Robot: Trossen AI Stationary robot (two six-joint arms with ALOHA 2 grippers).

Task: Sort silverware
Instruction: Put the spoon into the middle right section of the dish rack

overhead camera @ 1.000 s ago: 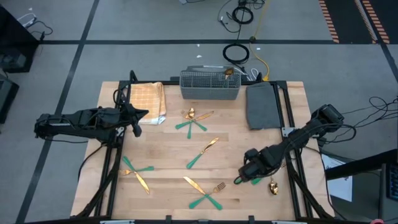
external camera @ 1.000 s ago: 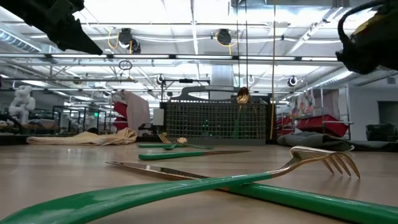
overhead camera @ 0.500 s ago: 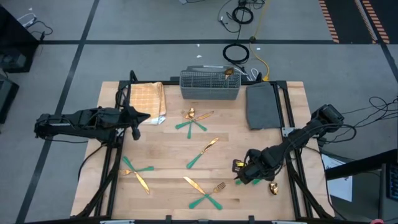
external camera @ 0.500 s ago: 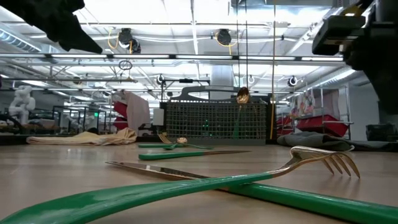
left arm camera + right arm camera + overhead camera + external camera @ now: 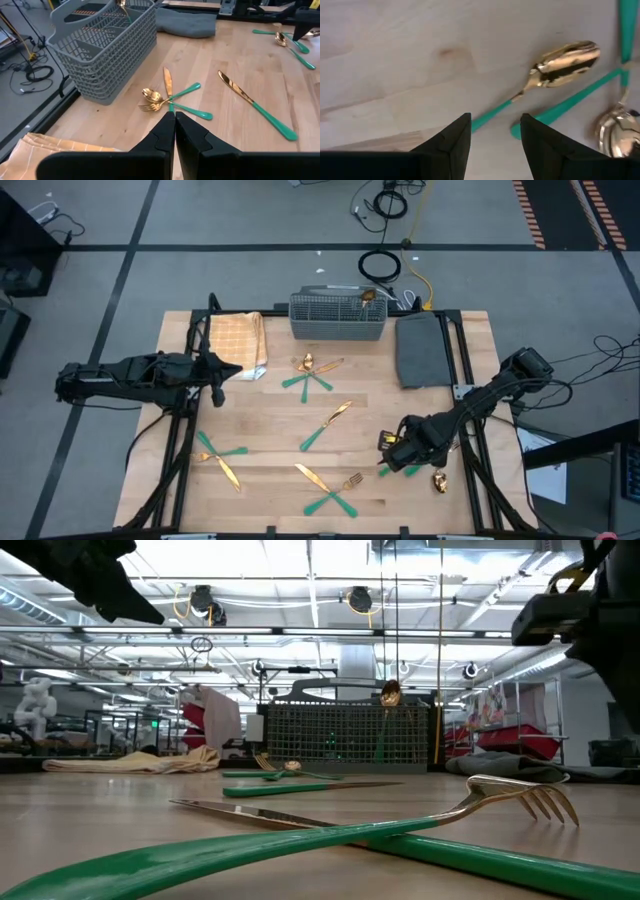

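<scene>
Gold-headed, teal-handled silverware lies on the wooden table in small crossed heaps: one (image 5: 310, 375) before the grey basket (image 5: 337, 316), a lone knife (image 5: 328, 424), one heap near the left edge (image 5: 218, 456), one near the front (image 5: 330, 486). Two spoons (image 5: 420, 472) lie near the right edge. My right gripper (image 5: 388, 448) hangs open just above them; in its wrist view the fingers (image 5: 452, 137) stand either side of one spoon's teal handle (image 5: 492, 114), with its gold bowl (image 5: 567, 57) beyond. My left gripper (image 5: 218, 375) waits shut beside the tan checked cloth (image 5: 238, 342). One spoon (image 5: 367, 295) stands in the basket.
A folded grey cloth (image 5: 420, 348) lies right of the basket at the far edge. In the low view a fork (image 5: 520, 795) and a crossed knife fill the foreground, with the basket (image 5: 340, 735) behind. Bare wood lies between the heaps.
My right gripper has turned about its wrist above the spoons near the right edge and shifted a little toward the far edge. The silverware has stayed where it was.
</scene>
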